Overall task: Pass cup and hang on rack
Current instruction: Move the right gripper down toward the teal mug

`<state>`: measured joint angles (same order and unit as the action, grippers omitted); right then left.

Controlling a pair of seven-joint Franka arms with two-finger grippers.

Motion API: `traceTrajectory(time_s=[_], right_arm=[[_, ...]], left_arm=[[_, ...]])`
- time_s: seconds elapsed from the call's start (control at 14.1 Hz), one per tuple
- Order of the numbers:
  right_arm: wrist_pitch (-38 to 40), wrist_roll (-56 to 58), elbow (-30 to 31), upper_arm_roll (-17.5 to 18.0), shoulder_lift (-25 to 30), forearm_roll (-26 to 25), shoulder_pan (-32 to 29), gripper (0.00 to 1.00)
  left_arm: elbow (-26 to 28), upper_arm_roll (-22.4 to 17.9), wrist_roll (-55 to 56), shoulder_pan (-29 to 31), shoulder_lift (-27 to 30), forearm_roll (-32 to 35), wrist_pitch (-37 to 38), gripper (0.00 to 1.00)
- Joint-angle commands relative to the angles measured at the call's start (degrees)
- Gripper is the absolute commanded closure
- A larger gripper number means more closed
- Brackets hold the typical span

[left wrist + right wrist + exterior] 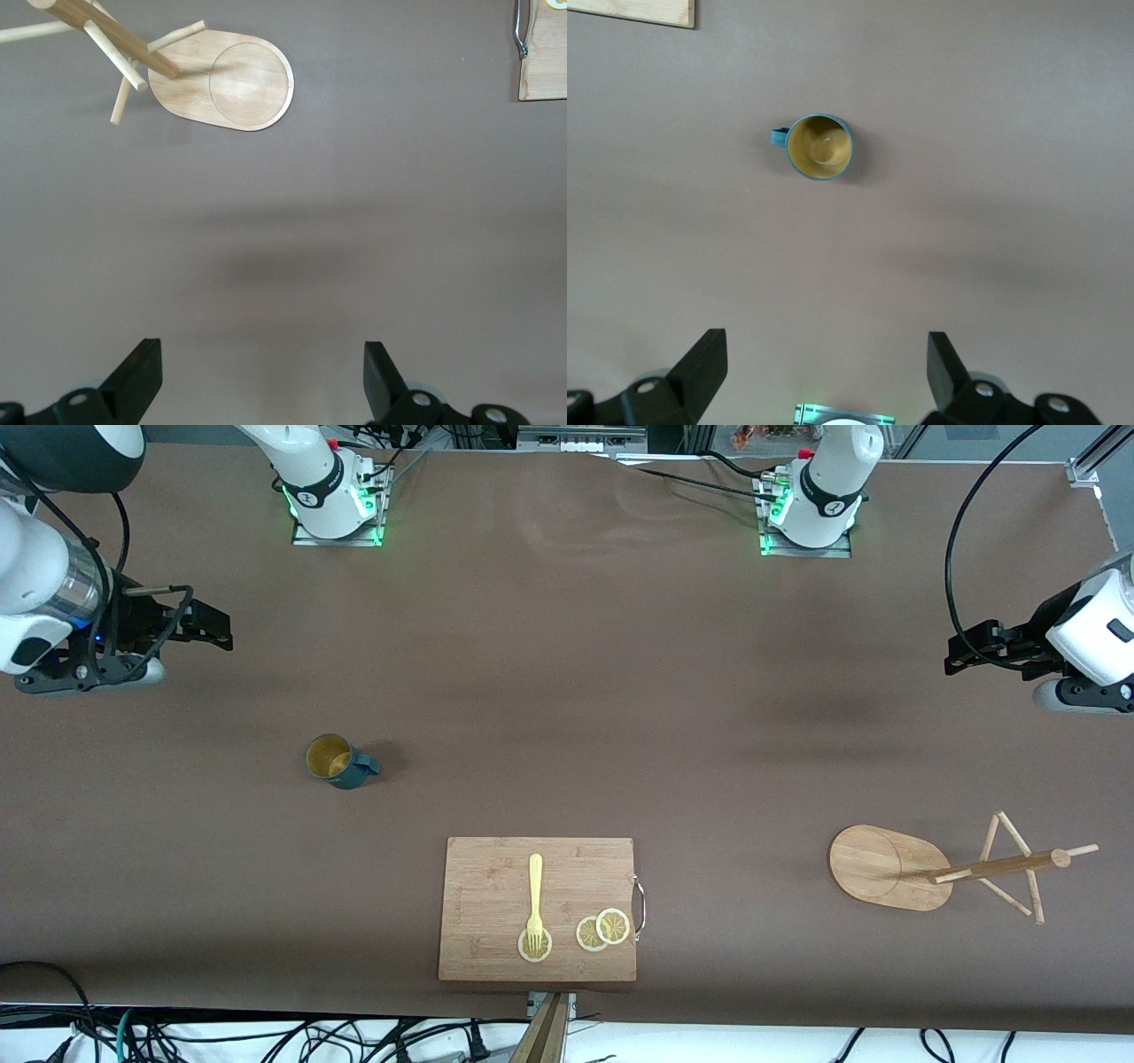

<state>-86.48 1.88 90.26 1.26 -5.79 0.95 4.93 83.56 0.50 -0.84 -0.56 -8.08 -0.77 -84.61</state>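
cup waits on the table, both arms high

cup (337, 761) stands upright on the brown table (567, 691) toward the right arm's end, its yellowish inside facing up and its small teal handle pointing toward the left arm's end. nothing touches it. your right gripper (211, 628) hangs above bare table with its fingers spread wide; in the right wrist view the cup (819, 147) sits well ahead of them. your left gripper (961, 654) waits over the other end, fingers also apart. the rack (952, 865) stands near it, nearer the front camera, with thin pegs off one post.

the first grasp looks to be yours to make with the right arm. you would do well to come straight down and pinch the rim or wall, leaving the handle free for the handover and the peg.

a cutting board (539, 908) holds a fork (534, 903) and lemon slices (603, 929). no brand, label or writing is readable anywhere.
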Motion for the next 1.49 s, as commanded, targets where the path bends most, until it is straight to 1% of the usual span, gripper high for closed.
traceTrajectory(time_s=[0.0, 0.14, 0.28, 0.35, 0.57, 0.71, 0.92, 1.2, 1.41], right_arm=[[1.7, -0.2, -1.7, -0.1, -5.5, 1.2, 0.4, 0.00], [1.1, -0.1, -1.6, -0.2, -6.1, 1.5, 0.1, 0.00], [-2.3, -0.1, -0.8, -0.4, -6.8, 1.5, 0.2, 0.00], [-5.5, -0.2, 0.9, -0.4, -7.3, 1.2, 0.3, 0.00], [-19.1, -0.2, 6.5, -0.5, -12.0, 1.1, 0.1, 0.00], [-25.6, -0.2, 9.0, -0.5, -14.5, 0.7, 0.2, 0.00], [-31.0, -0.2, 13.5, -0.5, -14.9, 0.5, 0.3, 0.00], [-39.0, -0.2, 20.1, -0.5, -14.9, 0.5, 0.3, 0.01], [-41.8, -0.3, 22.4, -0.5, -15.3, 0.5, 0.3, 0.02]], left_arm=[[-1.9, -0.1, 0.1, 0.0, -0.4, -1.0, 0.7, 0.00], [-1.3, -0.1, 0.1, -0.3, 0.3, -0.5, 0.7, 0.00], [-1.1, -0.1, 0.1, -0.4, 0.5, -0.5, 0.6, 0.00], [-0.7, -0.1, 0.1, -0.6, 1.0, -0.5, 0.6, 0.00], [0.8, -0.2, 0.1, -0.5, 2.3, -0.5, 0.7, 0.00], [1.1, -0.2, 0.1, -0.3, 2.9, -0.5, 1.1, 0.00], [1.2, -1.0, 0.1, -0.1, 3.0, -0.4, 1.2, 0.00], [1.2, -1.0, 0.1, -0.1, 2.9, -0.8, 1.2, 0.00], [1.4, -1.0, 0.1, 0.1, 2.9, -0.9, 1.3, 0.00]])
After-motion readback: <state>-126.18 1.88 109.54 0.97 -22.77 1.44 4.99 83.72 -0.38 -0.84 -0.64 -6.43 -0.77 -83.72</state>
